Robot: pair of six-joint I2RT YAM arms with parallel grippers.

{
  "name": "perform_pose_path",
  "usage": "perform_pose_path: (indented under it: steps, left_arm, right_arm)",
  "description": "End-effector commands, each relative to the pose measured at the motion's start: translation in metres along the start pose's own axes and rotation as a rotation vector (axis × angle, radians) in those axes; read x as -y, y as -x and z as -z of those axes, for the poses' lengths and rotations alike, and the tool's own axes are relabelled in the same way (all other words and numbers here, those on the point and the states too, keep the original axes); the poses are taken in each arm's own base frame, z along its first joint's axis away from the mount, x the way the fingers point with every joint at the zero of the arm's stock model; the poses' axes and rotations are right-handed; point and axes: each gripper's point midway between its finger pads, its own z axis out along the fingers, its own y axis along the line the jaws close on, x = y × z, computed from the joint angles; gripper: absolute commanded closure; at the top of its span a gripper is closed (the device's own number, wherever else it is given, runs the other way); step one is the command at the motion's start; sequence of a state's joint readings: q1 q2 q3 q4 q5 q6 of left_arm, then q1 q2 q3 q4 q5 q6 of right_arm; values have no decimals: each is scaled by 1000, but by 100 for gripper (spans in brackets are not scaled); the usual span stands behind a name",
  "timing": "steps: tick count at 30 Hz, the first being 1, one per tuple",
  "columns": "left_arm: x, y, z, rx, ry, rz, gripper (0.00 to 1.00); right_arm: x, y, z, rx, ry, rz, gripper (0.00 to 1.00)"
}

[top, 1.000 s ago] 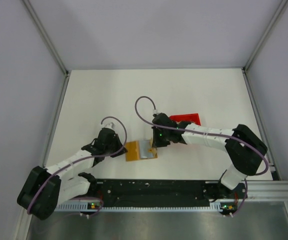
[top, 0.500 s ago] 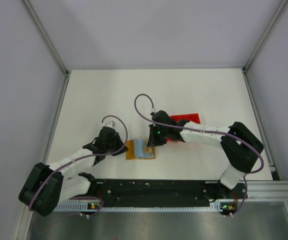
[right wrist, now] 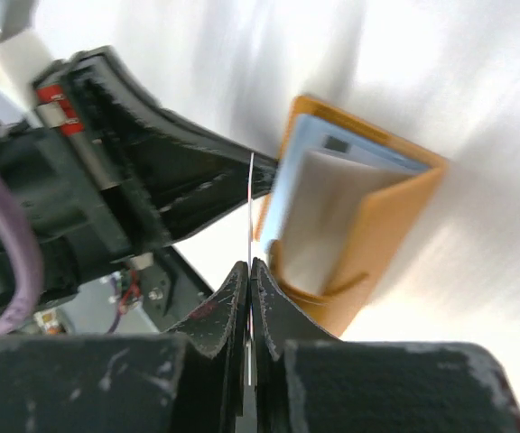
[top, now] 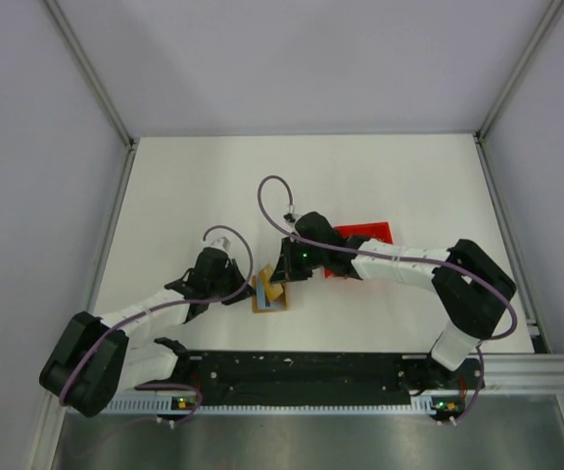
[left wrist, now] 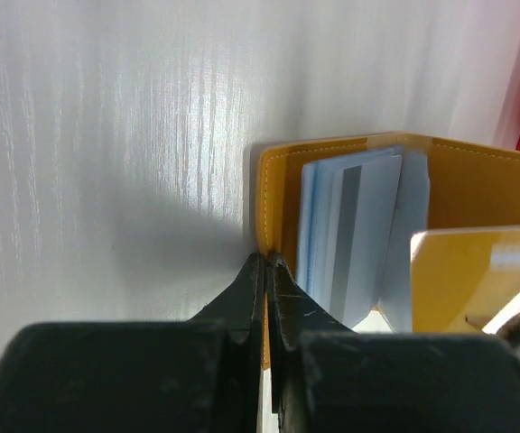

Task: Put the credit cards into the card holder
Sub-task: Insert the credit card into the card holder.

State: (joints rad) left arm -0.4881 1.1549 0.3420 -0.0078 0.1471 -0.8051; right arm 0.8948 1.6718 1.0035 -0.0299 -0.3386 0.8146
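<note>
white bench. i see left gripper clamped on card holder edge, one credit card inside; right gripper pinching thin sheet edge-on.

— L arm?
— Stretching fwd and inward, left hand pinching fully closed, down low.
— R arm?
— Folding across toward centre, right hand pinching closed too, tips facing the left hand.

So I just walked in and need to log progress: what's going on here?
The left tool is shut on one edge of the orange card holder on the table. The right tool grips something thin, a yellow credit card, raised above the holder. Another credit card sits inside.
</note>
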Motion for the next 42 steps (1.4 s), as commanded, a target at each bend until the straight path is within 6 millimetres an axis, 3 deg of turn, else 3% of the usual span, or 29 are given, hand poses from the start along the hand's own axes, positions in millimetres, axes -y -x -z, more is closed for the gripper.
perform_pose_path:
  steps: [1, 9, 17, 23, 29, 33, 37, 42]
  left_arm:
    - [-2, -3, 1, -14, 14, -8, 100]
    - [3, 0, 4, -6, -3, -16, 100]
    - [37, 14, 20, 29, -127, -61, 100]
    - [54, 17, 27, 12, -190, -79, 100]
    - [82, 24, 40, 11, -281, -88, 100]
    - [72, 23, 39, 15, -228, -77, 100]
    - [75, 25, 43, 34, -248, -63, 100]
    - [73, 25, 42, 38, -232, -51, 100]
  right_arm:
    - [14, 17, 16, 91, -128, 48, 100]
    - [44, 15, 30, 107, -279, 78, 100]
    - [70, 17, 44, 125, -440, 85, 100]
    - [56, 19, 43, 126, -374, 90, 100]
    - [61, 12, 36, 104, -372, 61, 100]
    - [39, 22, 46, 164, -291, 64, 100]
    - [8, 36, 61, 249, -205, 68, 100]
    - [2, 29, 53, 224, -183, 36, 100]
